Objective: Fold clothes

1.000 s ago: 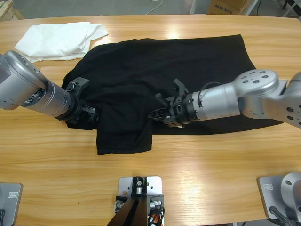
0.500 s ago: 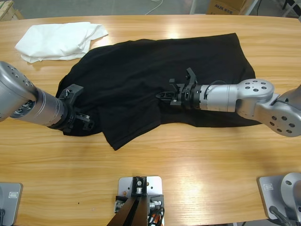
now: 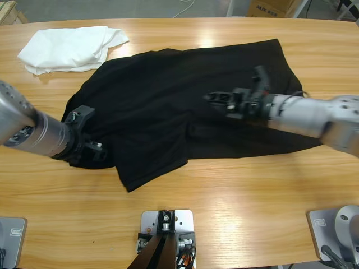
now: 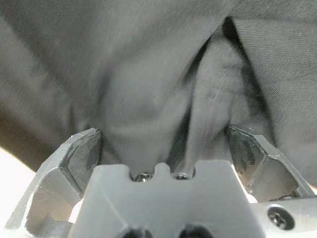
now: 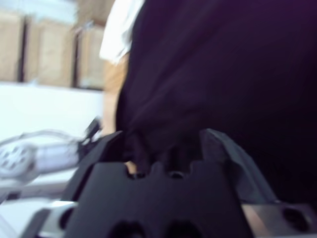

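The black T-shirt (image 3: pixel 162 84) lies spread across the middle of the wooden table (image 3: pixel 241 207), with a pointed flap hanging toward the front edge. At the shirt's left edge my left gripper (image 3: pixel 95 152) has a bunched fold of the fabric (image 4: pixel 148 74) running between its jaws (image 4: pixel 163 144). My right gripper (image 3: pixel 217 100) hangs over the shirt's middle, reaching in from the right. Its jaws are open and empty above the dark cloth (image 5: pixel 223 59). The white lettering does not show.
A crumpled white garment (image 3: pixel 70 47) lies at the table's far left corner, close to the shirt's upper left edge. A cardboard box (image 3: pixel 269 8) stands beyond the far edge. Bare wood runs along the front of the table.
The right gripper rose and moved back to the right across the shirt. The left gripper drew back to the left, and the shirt's left edge followed. The front flap turned from square to pointed.
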